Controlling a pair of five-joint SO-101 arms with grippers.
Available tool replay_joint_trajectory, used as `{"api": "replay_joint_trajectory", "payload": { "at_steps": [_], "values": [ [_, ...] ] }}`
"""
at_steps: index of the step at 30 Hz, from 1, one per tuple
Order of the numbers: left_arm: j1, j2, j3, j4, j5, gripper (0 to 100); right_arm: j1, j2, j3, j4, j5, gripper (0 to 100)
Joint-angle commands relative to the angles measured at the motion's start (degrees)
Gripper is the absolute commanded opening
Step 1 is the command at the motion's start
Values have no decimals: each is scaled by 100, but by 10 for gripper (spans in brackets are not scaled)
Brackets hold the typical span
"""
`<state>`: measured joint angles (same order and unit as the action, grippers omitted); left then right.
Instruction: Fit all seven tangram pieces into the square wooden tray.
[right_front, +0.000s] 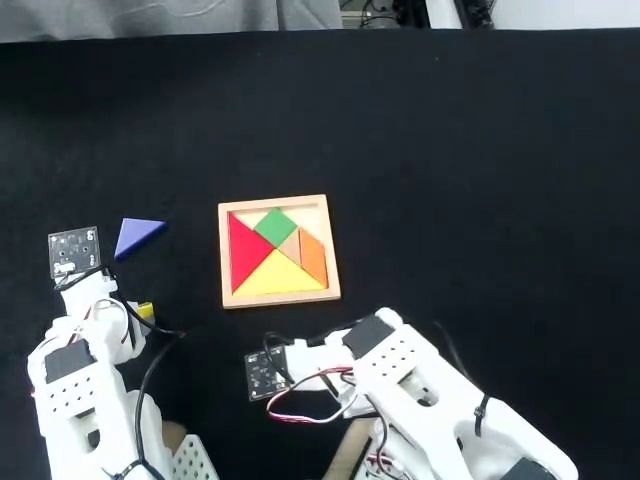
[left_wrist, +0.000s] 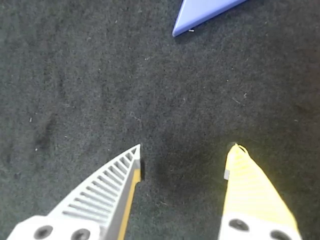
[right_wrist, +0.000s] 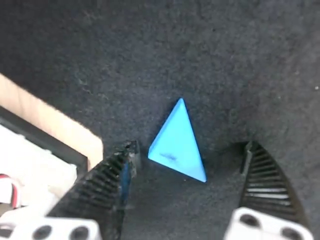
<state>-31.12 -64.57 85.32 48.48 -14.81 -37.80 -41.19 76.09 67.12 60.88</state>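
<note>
The square wooden tray (right_front: 275, 203) sits mid-table holding a red, a green, a yellow, an orange and a tan piece. A purple triangle (right_front: 137, 236) lies on the black cloth left of the tray. The left arm (right_front: 85, 350) is just short of it. My left gripper (left_wrist: 187, 150) is open over bare cloth, the purple triangle (left_wrist: 205, 12) a little ahead of its tips. The right arm (right_front: 400, 370) is in front of the tray. My right gripper (right_wrist: 190, 147) is open, with a light blue triangle (right_wrist: 179, 145) lying flat between its fingers, untouched.
Black cloth covers the whole table, with wide bare room behind and to the right of the tray. A pale wooden edge (right_wrist: 50, 125) lies close beside the right gripper's finger. Cables (right_front: 310, 400) loop by the right arm.
</note>
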Motion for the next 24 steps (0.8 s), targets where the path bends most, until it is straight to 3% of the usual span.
{"api": "replay_joint_trajectory", "payload": {
  "at_steps": [1, 6, 11, 13, 24],
  "values": [
    [22, -62, -48, -70, -26, 270, 343, -57, -4, -53, -70, 325],
    [22, -62, -48, -70, -35, 270, 510, 453, -171, -62, -62, 306],
    [22, -62, -48, -70, -35, 270, 193, 1446, -382, -316, -97, 158],
    [22, -62, -48, -70, -35, 270, 105, 1684, -505, -316, -97, 142],
    [31, -62, -48, -70, -44, 270, 62, 1684, -734, -105, -237, 335]
  ]
}}
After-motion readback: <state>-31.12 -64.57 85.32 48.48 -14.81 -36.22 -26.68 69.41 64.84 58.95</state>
